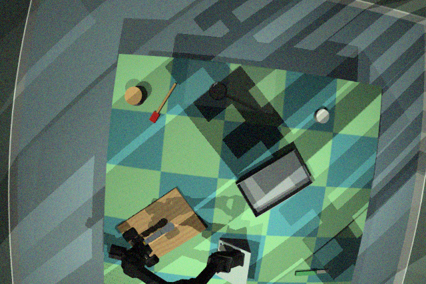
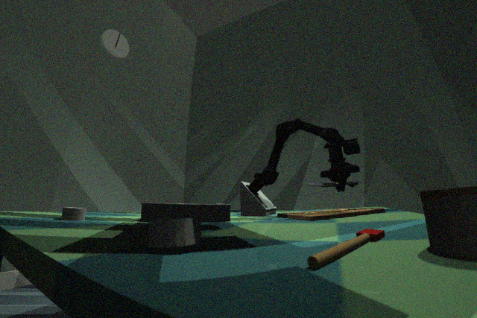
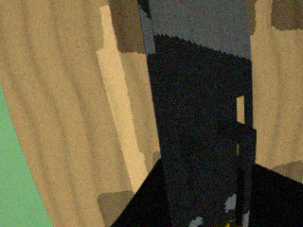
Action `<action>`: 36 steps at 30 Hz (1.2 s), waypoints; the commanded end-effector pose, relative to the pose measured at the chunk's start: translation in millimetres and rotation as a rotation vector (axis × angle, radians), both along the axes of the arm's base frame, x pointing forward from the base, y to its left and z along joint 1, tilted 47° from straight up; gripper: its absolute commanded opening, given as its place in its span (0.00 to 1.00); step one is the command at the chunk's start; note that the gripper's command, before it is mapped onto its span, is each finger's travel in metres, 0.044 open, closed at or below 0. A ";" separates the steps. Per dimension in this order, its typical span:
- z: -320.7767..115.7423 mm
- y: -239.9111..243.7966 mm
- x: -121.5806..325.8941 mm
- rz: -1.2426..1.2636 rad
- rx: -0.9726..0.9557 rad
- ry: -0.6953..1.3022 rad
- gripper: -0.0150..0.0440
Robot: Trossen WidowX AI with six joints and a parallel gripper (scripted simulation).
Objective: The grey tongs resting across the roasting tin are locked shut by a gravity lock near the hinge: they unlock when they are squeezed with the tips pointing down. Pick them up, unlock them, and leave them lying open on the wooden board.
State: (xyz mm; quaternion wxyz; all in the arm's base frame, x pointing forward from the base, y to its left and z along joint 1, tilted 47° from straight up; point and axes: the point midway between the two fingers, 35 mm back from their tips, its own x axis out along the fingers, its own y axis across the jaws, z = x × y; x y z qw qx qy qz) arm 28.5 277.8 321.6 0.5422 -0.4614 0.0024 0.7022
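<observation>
The grey tongs point(image 1: 160, 233) point(image 2: 319, 184) point(image 3: 204, 24) are held above the wooden board point(image 1: 182, 203) point(image 2: 335, 213) point(image 3: 47, 95), clear of it and about level in the exterior view. My gripper point(image 1: 144, 241) point(image 2: 340, 188) points down and is shut on them near one end; the fingers show black along the bottom of the wrist view. The tongs look like one narrow bar, with their arms close together. Whether the lock is engaged cannot be told, as that part is dark. The roasting tin point(image 1: 283, 199) point(image 2: 162, 211) stands apart from the board, with no tongs on it.
A red-headed mallet point(image 1: 154, 116) point(image 2: 371, 234), a round orange-topped container point(image 1: 133, 95) point(image 2: 450, 222), a dark round pan point(image 1: 217, 90) point(image 2: 171, 231) with a long handle and a pale cylinder point(image 1: 322, 115) point(image 2: 74, 213) stand or lie farther off. A green-and-white marker point(image 1: 309, 272) lies at the lower right.
</observation>
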 end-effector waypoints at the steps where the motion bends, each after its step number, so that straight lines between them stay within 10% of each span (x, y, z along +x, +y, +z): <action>1: -5.2 4.6 1.2 -0.009 -0.003 0.000 0.00; 31: -37.4 33.6 0.2 -0.009 -0.004 0.003 0.00; 36: -36.1 32.7 -0.8 0.000 -0.004 0.004 0.22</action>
